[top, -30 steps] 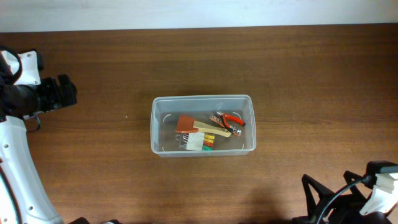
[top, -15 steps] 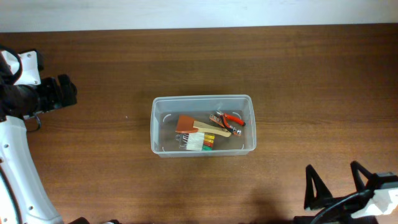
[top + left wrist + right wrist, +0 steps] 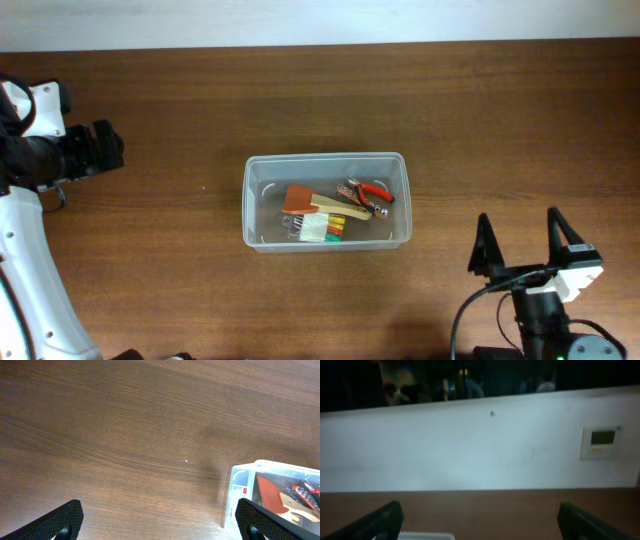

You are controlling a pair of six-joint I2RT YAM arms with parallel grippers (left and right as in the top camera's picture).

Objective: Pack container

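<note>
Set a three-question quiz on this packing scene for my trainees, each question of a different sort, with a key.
1. True or false: the right gripper stands open, apart from the container.
2. Where do the red-handled pliers lie? A) outside the container, to its left; B) inside the container, toward its right end; C) outside the container, behind it.
3. Fill the gap: the left gripper has its jaws ___.
Key: 1 true; 2 B; 3 open.
</note>
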